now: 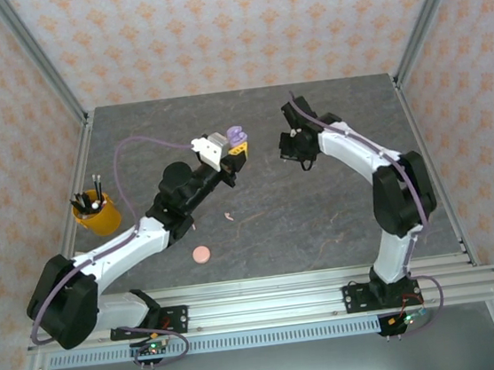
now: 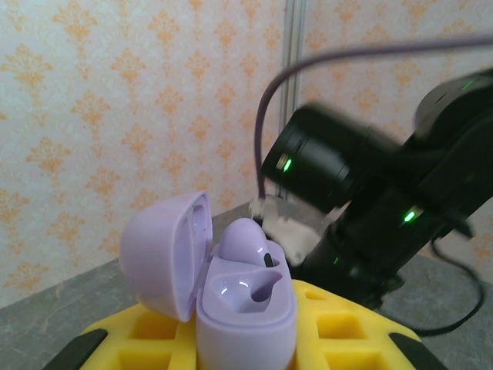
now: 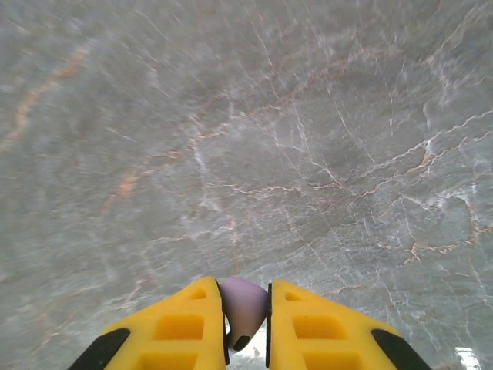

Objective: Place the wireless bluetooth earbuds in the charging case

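The left gripper (image 2: 246,339), its yellow ribbed plastic fingers (image 2: 347,327) drawn in tight, clamps the base of a pale purple round plastic charging case (image 2: 245,312). The case is held upright above the grey veined stone table (image 1: 340,219), with its domed lid (image 2: 166,254) swung open to the left. A pale purple earbud (image 2: 243,237) stands in the far side of the base; the nearer socket looks like a glossy hollow. The right gripper (image 3: 246,320) hangs close above the table, just right of the case and apart from it. Its yellow fingers pinch a second small pale purple earbud (image 3: 245,302), stem pointing down. On the table lie a tiny pale pink earbud (image 1: 229,216) and, nearer the bases, a small salmon-pink round case (image 1: 201,254). An orange cup of dark pens (image 1: 96,213) stands at the left.
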